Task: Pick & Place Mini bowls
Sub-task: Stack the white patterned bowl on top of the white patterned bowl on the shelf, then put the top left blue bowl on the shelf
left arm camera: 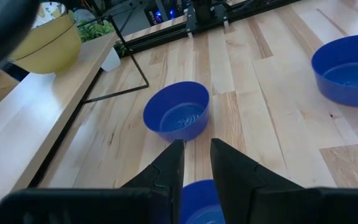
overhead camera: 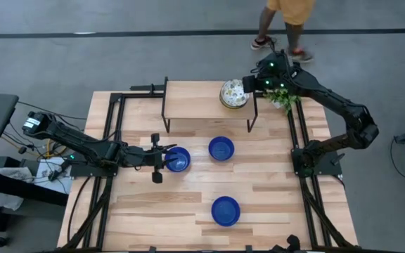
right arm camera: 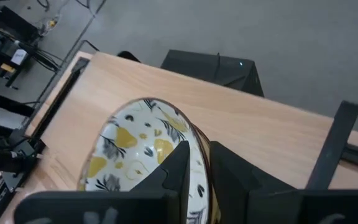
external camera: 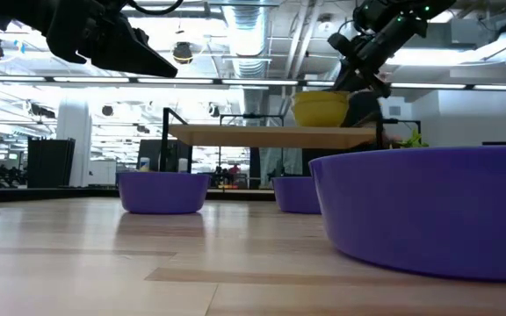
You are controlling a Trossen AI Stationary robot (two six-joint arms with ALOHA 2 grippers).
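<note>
A yellow mini bowl [overhead camera: 233, 93] with a white, yellow and grey patterned inside stands on the raised wooden shelf [overhead camera: 195, 98] at the far side. My right gripper [right arm camera: 201, 152] stands over its right rim, fingers slightly apart. Three blue mini bowls rest on the table on their bases: one [overhead camera: 178, 160] left of centre, one [overhead camera: 221, 148] in the middle, one [overhead camera: 225, 211] near the front. My left gripper [left arm camera: 196, 146] hovers above the left blue bowl [left arm camera: 197, 202], its fingers narrowly parted with nothing between them. My right gripper comes slanting down from the table's right, with the patterned bowl's rim [right arm camera: 199, 163] in the gap between its fingers: one finger [right arm camera: 179, 158] inside the bowl, the other outside. Whether the fingers touch the rim I cannot tell. The bowl sits on the shelf [external camera: 279, 136].
A small green plant [overhead camera: 283, 98] in a white pot stands at the shelf's right end, under my right arm. The shelf's black legs [overhead camera: 166, 116] stand on the table. A person [overhead camera: 287, 21] walks beyond the far edge. Bare wood lies at the table's near left.
</note>
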